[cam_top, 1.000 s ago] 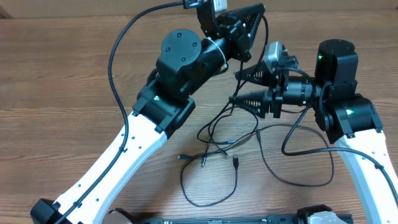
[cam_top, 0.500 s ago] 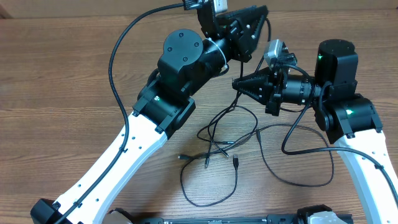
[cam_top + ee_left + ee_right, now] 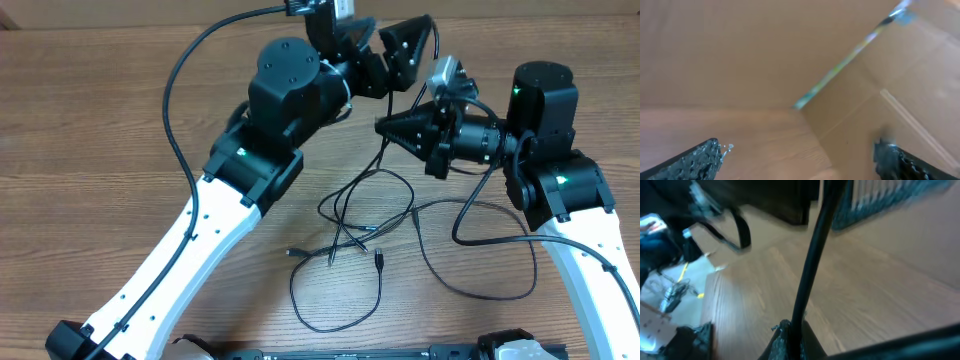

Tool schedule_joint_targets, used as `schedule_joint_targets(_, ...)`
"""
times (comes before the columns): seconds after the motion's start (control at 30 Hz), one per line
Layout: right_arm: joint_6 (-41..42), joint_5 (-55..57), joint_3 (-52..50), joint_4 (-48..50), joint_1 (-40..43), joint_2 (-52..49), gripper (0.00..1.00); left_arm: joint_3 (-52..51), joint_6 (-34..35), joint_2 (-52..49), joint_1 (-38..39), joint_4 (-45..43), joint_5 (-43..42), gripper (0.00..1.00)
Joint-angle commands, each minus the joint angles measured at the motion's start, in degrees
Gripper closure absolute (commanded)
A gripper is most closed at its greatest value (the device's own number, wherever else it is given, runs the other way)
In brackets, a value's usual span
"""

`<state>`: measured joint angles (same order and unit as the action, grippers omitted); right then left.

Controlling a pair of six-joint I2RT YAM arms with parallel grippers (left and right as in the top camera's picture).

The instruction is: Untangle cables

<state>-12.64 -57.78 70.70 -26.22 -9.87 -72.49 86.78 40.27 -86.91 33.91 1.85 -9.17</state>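
Two claws, state: we find the right claw closed tip to tip on one strand of the cables. The left claw stands wide apart, with nothing between its fingers.
Held strand: in the right wrist view the cord leaves the pinched tips and runs straight and taut away from the claw. We judge it is held this way so that a pull draws this one strand out of the knot.
Cables' position: the main tangle lies on the table, below the right claw's tips and off toward the arm bases. A wide loop trails back under the right arm, well apart from the tips.
Plug ends: three small ends lie loose on the wood, beyond the tangle from the claw.
Left claw's placing: near the right claw's tips on the far side, raised and aimed away from the table. We cannot tell whether it is waiting to take a second hold, drawing back or standing clear.
Hidden: we cannot tell whether a free tail of the held strand hangs behind the right claw's tips.
Blur: both wrist views are smeared. The left one shows only tan surfaces and a pale streak, no cord.
Crossings: which strand passes over which in the knot is too fine to make out.
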Motion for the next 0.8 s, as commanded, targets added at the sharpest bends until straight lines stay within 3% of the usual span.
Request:
schedule_joint_targets(0.0, 9.4, 1.6, -0.2, 5.1, 0.5, 0.3, 0.96, 1.2, -4.3, 0.1, -2.6, 6.6, 1.8, 0.0)
schedule_joint_targets(0.17, 18.9, -2.4, -0.2, 13.5, 0.6, 0.4, 0.96, 1.2, -5.2, 0.1, -5.1, 16.1, 5.2, 0.0)
schedule_joint_targets(0.4, 32.7, -10.4, -0.2, 30.1, 0.6, 0.4, 0.96, 1.2, -8.4, 0.0, -5.4, 20.9, 5.1, 0.0)
schedule_joint_targets(0.77, 57.7, -8.1, -0.2, 62.7, 0.6, 0.3, 0.96, 1.1, -8.6, 0.0, -5.4, 29.7, 5.2, 0.0)
